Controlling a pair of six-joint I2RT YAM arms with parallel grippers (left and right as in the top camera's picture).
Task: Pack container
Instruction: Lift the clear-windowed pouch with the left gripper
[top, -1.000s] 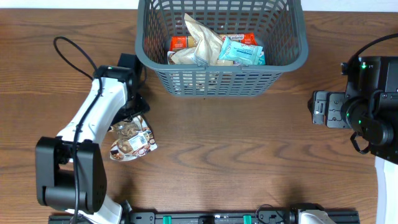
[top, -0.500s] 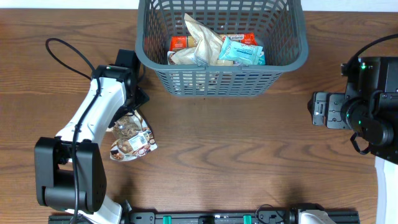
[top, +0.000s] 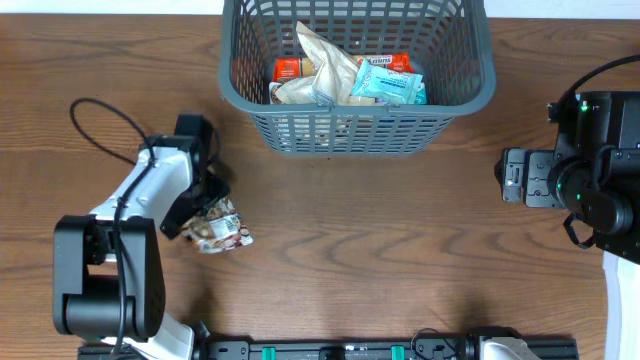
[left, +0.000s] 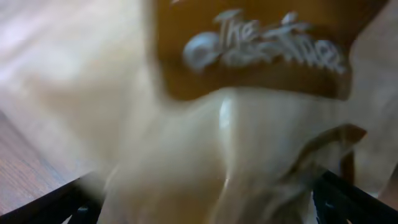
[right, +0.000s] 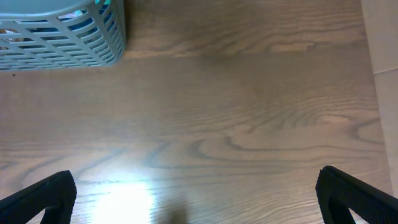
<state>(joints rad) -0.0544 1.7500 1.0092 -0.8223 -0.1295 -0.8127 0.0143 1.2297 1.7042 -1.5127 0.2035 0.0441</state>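
The pick looks in hand: the left gripper (top: 203, 205), jaws wide, hangs over the loose snack packet (top: 222, 230) near the left edge of the table (top: 400, 250), needing to close and carry it to the container (top: 350, 132) at the far edge, while the right gripper (top: 515, 177) idles wide open.

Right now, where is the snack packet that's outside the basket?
Overhead, the snack packet lies on the wooden table's left side, beneath the open left gripper, nearer than the grey basket.
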